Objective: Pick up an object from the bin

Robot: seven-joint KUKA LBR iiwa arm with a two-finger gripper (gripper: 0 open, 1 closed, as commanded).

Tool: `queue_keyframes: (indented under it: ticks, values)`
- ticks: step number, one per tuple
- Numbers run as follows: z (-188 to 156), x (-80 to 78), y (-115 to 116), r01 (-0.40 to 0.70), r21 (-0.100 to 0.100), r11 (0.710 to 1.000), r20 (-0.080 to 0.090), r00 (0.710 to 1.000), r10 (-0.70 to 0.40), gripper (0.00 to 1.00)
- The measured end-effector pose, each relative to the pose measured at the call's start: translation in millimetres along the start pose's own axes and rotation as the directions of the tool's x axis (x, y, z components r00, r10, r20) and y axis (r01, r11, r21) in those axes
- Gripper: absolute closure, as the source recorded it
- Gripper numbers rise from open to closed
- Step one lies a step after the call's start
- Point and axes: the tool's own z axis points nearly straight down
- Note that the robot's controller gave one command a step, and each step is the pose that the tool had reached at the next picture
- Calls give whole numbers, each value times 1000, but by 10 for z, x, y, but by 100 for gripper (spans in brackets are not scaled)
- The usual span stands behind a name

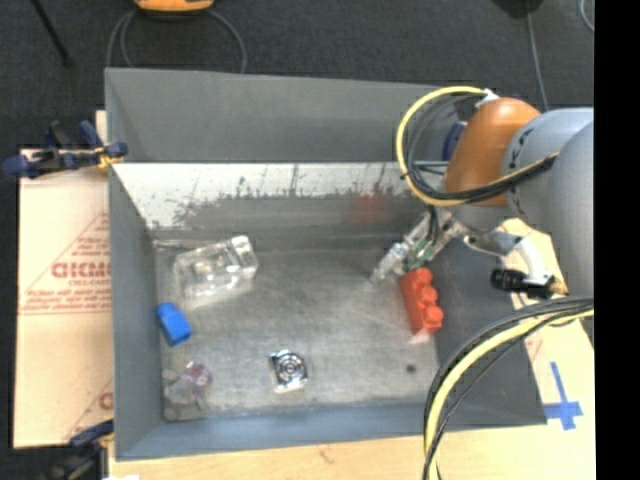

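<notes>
Your gripper [405,260] is low in the bin [300,183], at the right end of the floor, close to the foot of the back wall. From this angle you can't tell whether it's wide, narrow or closed on anything, so treat its state as unknown.

Nearest thing is the red piece [422,301]: a lumpy, longish red plastic part lying flat on the floor. In your view it sits just below the gripper and a little to its right. It runs from near the gripper down toward the front of the bin, slightly slanted, close to the right wall. Its upper end is right at the gripper, but you can't tell whether they're touching or just apart.

Behind the gripper, the orange cover [485,143] on the wrist sits over the back-right corner. Yellow and black cables [420,138] loop round its left side. The grey arm [565,168] comes in over the right rim, and another yellow-and-black cable arcs across the front-right corner.

Everything else on the floor is well apart from the gripper:
- disc [289,369]: small and silvery with a ring pattern, near the front wall at about mid-width.
- clear pack [215,265]: crumpled and transparent, in the left half toward the back.
- blue block [173,323]: small, near the left wall, below-left of the clear pack and apart from it.
- clear lump [190,381]: purple-tinted, in the front-left corner, just below the blue block.

The back wall is scratched and scuffed along its upper edge.
</notes>
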Motion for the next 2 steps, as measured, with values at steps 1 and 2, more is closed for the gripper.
queue_keyframes:
  ticks: [1, 2]
  values:
    - [14, 160, 110, -99, 12, 995, 19, 995, 99, 0]
    - [1, 190, 132, -95, 14, 995, 6, 995, 95, 100]
